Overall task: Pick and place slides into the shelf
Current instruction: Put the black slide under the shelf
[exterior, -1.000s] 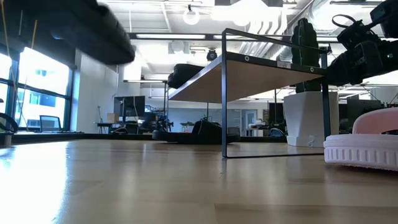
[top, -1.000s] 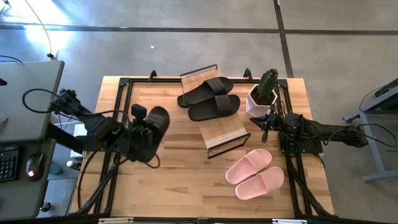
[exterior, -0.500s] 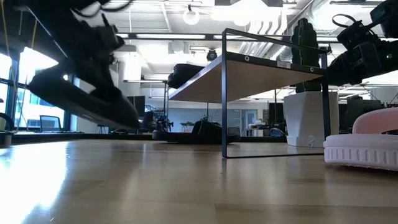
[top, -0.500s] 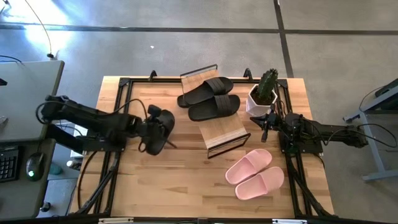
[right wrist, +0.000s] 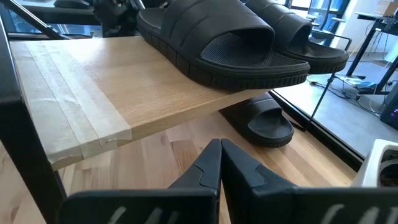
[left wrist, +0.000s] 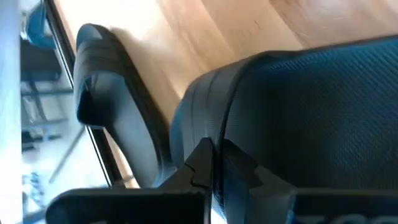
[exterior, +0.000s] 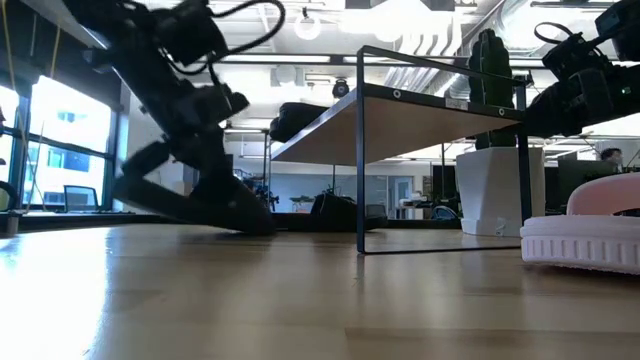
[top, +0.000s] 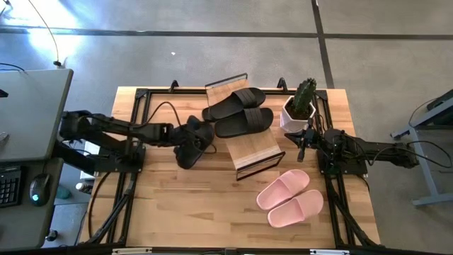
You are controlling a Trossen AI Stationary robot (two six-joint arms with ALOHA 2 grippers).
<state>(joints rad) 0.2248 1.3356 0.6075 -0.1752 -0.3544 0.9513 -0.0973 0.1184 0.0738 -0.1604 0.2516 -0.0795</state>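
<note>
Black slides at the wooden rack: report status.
Left gripper shut on one black slide, low beside wooden rack. Right gripper shut, idle by cactus pot.

In the low view, the pink slides were cut off by the picture's right edge, so only a white sole and a bit of pink top showed. In the high view, the left gripper sat over the one black slide it carried, so it was hard to tell if there was one or two. The far end of the shelf was hidden under the black pair in the right wrist view.
</note>
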